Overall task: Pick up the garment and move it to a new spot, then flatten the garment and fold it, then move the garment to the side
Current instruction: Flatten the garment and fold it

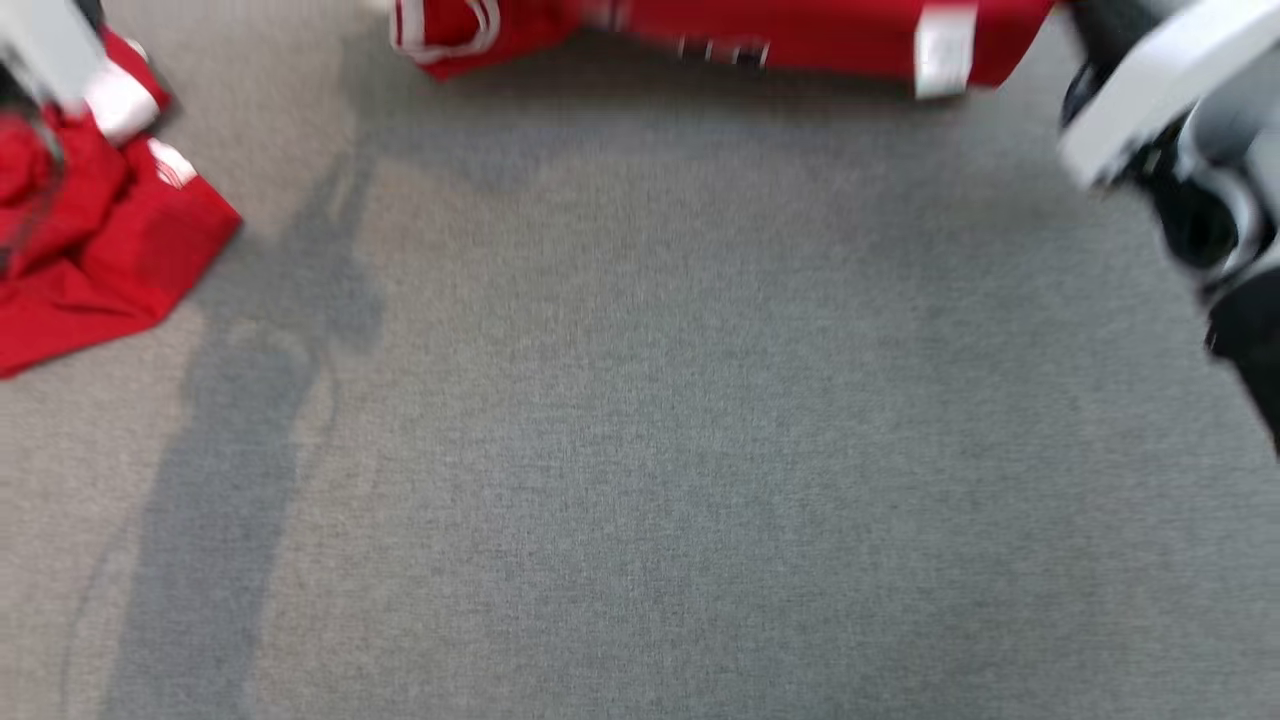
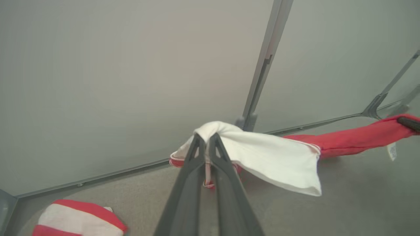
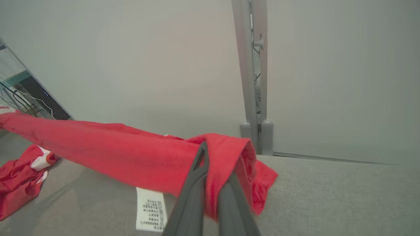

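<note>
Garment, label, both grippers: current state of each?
garment: lifted, pulled into a long span.
left gripper: shut on its white end.
right gripper: shut on its red end.
care label: hanging down from the span.
red pile: crumpled on the grey surface; link to the span unclear.

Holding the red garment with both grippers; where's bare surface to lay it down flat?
Free: the broad grey surface across the head view's middle and bottom, bordered by the stretched red garment on top, the red cloth heap at left, the right arm at right. Crowded: the upper-left corner around that heap.
</note>
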Controlling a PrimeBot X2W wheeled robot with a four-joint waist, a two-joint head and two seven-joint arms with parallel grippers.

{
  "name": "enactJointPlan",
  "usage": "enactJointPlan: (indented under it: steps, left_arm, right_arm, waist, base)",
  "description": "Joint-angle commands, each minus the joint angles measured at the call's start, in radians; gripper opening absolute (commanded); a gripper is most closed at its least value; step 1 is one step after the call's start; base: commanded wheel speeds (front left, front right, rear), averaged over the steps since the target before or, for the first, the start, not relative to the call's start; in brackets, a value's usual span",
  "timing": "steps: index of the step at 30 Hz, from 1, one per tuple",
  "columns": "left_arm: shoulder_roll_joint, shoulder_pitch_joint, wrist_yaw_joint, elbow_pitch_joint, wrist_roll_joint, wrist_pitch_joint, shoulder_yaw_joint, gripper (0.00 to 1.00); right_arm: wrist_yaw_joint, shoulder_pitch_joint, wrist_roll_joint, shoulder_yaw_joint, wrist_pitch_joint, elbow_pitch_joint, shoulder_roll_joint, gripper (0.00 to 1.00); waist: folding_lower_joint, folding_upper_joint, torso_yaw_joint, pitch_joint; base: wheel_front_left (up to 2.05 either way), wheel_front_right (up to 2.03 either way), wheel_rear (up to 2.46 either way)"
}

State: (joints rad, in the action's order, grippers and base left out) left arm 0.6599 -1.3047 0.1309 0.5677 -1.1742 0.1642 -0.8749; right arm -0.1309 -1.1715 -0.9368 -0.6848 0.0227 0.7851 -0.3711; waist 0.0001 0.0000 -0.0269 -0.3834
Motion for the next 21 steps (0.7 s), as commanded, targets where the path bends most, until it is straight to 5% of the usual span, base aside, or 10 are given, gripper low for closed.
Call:
enactJointPlan:
  steps: [1,10,21]
  left_arm:
    - [0.036,0.063,-0.001,-0.049,-0.041,0.042,-0.027,0.0]
    - [0.21,0.35,-0.001,-0.314,-0.181,0.222,-0.162,0.0]
    - [0.371,0.613,-0.096,-0.653,-0.314,0.326,-0.269,0.0]
  right_arm:
    - [0.0,0.057,-0.042,-0.038,-0.031,-0.038,-0.025,0.0]
    - [0.0,0.275,-0.202,-0.194,-0.133,-0.19,-0.136,0.0]
    - [0.0,0.487,-0.312,-0.291,-0.208,-0.307,-0.252,0.0]
  waist:
    - [-0.0001,0.0,0.008,0.078]
    - [-0.0001,0.0,0.024,0.21]
    - [-0.0001,0.0,0.074,0.322]
  base:
    - [0.0,0.0,0.0]
    - [0.0,0.0,0.0]
    - [0.0,0.0,0.0]
